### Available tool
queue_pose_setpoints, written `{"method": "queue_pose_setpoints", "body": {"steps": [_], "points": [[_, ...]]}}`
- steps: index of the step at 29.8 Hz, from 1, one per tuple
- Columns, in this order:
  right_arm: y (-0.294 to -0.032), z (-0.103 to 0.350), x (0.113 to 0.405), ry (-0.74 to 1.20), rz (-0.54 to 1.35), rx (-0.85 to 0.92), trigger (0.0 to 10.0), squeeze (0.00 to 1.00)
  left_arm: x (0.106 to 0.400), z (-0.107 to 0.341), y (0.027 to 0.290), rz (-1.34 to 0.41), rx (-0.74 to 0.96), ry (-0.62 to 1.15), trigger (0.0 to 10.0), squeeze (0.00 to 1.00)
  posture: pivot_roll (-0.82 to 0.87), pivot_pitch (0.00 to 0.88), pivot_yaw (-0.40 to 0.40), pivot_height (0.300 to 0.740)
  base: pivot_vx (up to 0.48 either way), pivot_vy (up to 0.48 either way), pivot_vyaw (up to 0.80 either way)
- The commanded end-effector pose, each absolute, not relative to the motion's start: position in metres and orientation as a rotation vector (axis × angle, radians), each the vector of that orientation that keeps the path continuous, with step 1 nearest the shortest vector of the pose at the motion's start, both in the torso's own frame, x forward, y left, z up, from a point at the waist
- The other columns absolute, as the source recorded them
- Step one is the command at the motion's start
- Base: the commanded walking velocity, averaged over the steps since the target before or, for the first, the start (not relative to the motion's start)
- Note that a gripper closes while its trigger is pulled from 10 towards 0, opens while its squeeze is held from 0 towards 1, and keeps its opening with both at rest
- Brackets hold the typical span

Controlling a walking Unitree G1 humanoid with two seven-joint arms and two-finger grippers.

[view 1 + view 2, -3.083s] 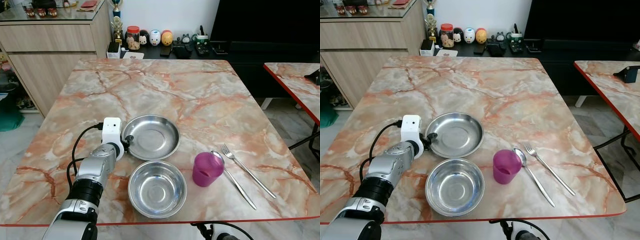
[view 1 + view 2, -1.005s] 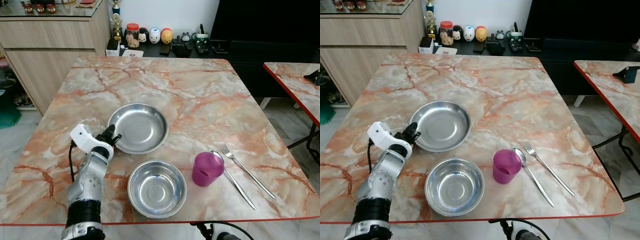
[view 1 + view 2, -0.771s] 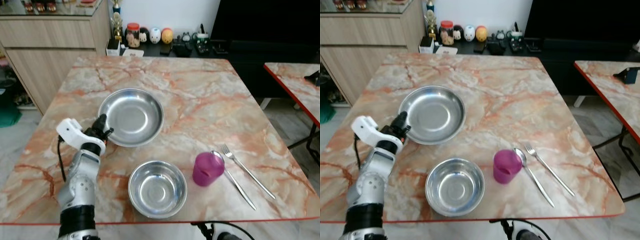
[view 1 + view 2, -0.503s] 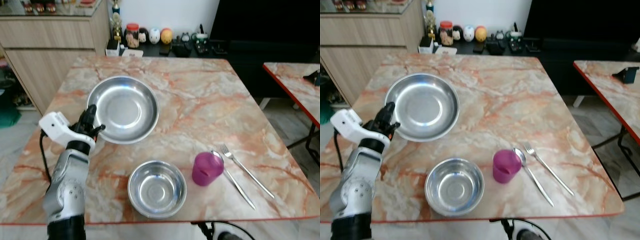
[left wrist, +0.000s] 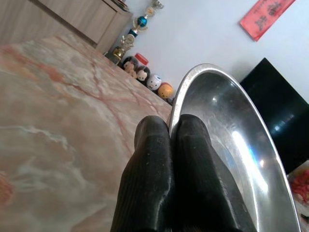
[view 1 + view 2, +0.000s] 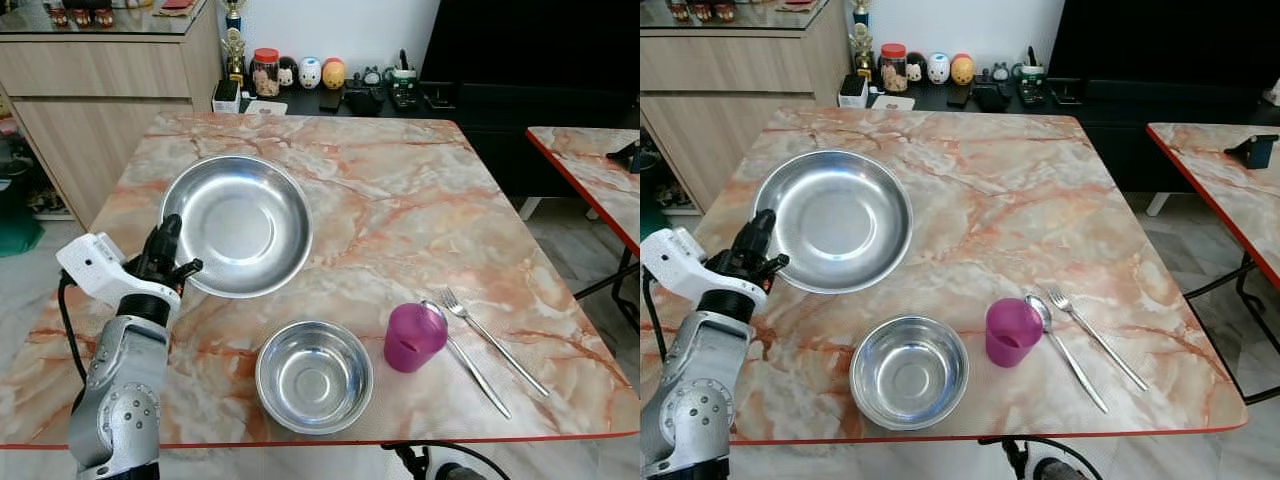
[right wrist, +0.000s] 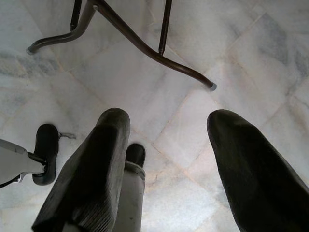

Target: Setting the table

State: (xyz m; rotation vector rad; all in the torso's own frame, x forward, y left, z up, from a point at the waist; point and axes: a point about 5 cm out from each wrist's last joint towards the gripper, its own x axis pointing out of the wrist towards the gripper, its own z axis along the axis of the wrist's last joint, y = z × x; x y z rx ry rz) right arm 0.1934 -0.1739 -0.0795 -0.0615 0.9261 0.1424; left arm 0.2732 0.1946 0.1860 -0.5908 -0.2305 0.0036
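1. The left gripper (image 6: 165, 262) is pinching the near-left rim of the steel plate (image 6: 238, 225), its 2 black fingers (image 5: 154, 159) pressed tight on either side of the edge.
2. The plate is sitting over the left part of the marble table (image 6: 400, 200), with its far edge tilted up toward the camera; whether its underside is touching the tabletop cannot be told.
3. A steel bowl (image 6: 314, 377) is resting near the table's front edge, well apart from the plate.
4. A purple cup (image 6: 415, 338) is standing to the right of the bowl, with a spoon (image 6: 466, 359) just beside it and a fork (image 6: 497, 343) lying to the right of the spoon.
5. The right gripper (image 7: 166, 159) is hanging below the table with its 2 fingers spread wide and holding nothing, pointing at the pale tiled floor (image 7: 159, 101) and a dark table leg (image 7: 145, 46).
6. Small figurines and a jar (image 6: 265, 72) are lining the dark low cabinet (image 6: 480, 100) beyond the table.
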Motion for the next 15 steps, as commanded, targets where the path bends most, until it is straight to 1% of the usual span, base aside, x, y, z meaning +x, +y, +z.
{"method": "queue_pose_setpoints", "body": {"steps": [1,3,15], "points": [[-0.1768,-0.0792,0.194,0.93,0.116,-0.054,10.0,0.0,0.2756,0.1924,0.1888,-0.025,-0.584,-0.244,10.0,0.0,0.01,0.0,-0.079,0.719,0.0,0.0,0.0],[-0.1769,-0.0794,0.1937,0.931,0.104,-0.046,10.0,0.0,0.2768,0.1919,0.1876,-0.03,-0.577,-0.243,10.0,0.0,0.01,0.0,-0.079,0.719,0.0,0.0,0.0],[-0.1771,-0.0797,0.1929,0.922,0.07,-0.029,10.0,0.0,0.2801,0.1923,0.1813,-0.041,-0.579,-0.246,10.0,0.0,0.0,0.0,-0.074,0.719,0.0,-0.308,0.0]]}}
